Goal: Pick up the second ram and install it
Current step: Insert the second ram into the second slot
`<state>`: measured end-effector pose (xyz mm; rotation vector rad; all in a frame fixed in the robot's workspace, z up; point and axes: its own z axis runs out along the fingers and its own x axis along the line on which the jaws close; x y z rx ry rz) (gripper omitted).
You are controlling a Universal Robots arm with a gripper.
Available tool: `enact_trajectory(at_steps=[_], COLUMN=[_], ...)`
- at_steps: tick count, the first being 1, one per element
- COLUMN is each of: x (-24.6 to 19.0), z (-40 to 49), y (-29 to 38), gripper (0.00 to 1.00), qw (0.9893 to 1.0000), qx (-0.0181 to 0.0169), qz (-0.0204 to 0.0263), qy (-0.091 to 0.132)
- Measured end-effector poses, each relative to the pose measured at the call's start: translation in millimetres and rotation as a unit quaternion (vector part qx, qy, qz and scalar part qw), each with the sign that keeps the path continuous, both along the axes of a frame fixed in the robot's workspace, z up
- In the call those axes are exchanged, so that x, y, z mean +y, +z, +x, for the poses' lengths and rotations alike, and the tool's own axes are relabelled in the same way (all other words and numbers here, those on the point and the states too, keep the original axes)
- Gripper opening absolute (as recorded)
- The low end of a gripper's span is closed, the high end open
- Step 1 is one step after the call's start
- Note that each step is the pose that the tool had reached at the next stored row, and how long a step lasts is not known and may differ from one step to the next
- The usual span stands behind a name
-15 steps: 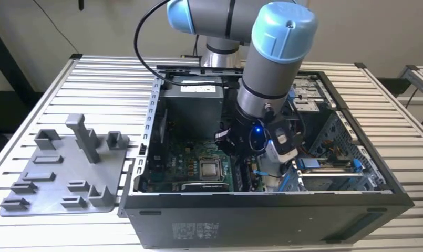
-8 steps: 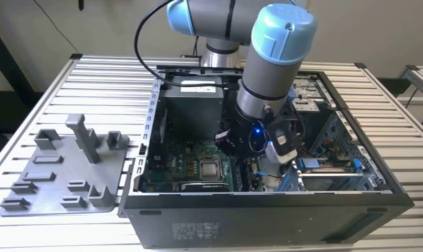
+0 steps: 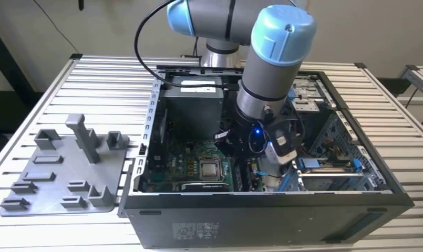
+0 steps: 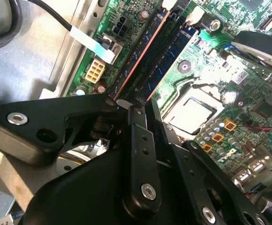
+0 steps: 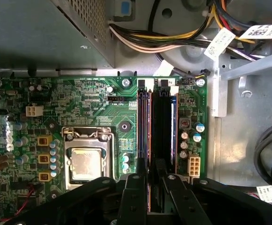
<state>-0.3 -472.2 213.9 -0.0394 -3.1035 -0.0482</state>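
Scene: an open computer case (image 3: 267, 210) lies on a slatted metal table (image 3: 106, 89), with the arm (image 3: 274, 63) reaching down into it.
Gripper: in the first wrist view the gripper (image 5: 153, 180) sits low over the memory slots of the green motherboard (image 5: 89, 101); its black fingers (image 5: 136, 187) are drawn close together on the end of a thin upright stick.
Second ram: the second ram (image 5: 148, 126), a long dark strip with a reddish edge, stands on edge in the slot area, running from the fingers toward the white latches (image 5: 142, 83) at the far end. In the second wrist view the same stick (image 4: 138, 61) runs along the slots beside a black-and-blue slot (image 4: 171, 54).
Neighbours: the processor socket (image 5: 86, 159) lies just beside the slots; a bundle of coloured cables (image 5: 173, 40) crosses beyond the board.
Fixture: a grey fixture tray (image 3: 64, 173) with upright posts rests on the table, at the exterior view's left of the case, well apart from the gripper (image 3: 257, 144).
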Motion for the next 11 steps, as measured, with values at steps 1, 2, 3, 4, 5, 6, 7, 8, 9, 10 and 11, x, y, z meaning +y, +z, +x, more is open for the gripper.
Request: enact_trajectory(at_steps=[1, 2, 3, 4, 5, 6, 7, 8, 9, 10, 11], x=[0.0, 0.0, 0.0, 0.0, 0.0, 0.0, 0.0, 0.0, 0.0, 0.0, 0.1], z=[0.0, 0.0, 0.0, 0.0, 0.0, 0.0, 0.0, 0.0, 0.0, 0.0, 0.0], y=[-0.1, 1.0, 4.6, 9.4, 13.8, 18.3, 23.1, 27.5, 31.0, 32.0, 32.0], gripper=[0.22, 0.22, 0.22, 0.22, 0.22, 0.22, 0.22, 0.22, 0.22, 0.22, 0.22], qw=[1.0, 1.0, 1.0, 1.0, 1.0, 1.0, 1.0, 1.0, 1.0, 1.0, 1.0], qx=[0.0, 0.0001, 0.0, 0.0, 0.0, 0.0001, 0.0, 0.0, 0.0, 0.0, 0.0], qz=[0.0, -0.0003, 0.0001, 0.0, 0.0, 0.0, 0.0, 0.0, -0.0001, -0.0001, 0.0001], qy=[0.0, 0.0, 0.0, 0.0, 0.0, 0.0, 0.0, 0.0, 0.0, 0.0, 0.0])
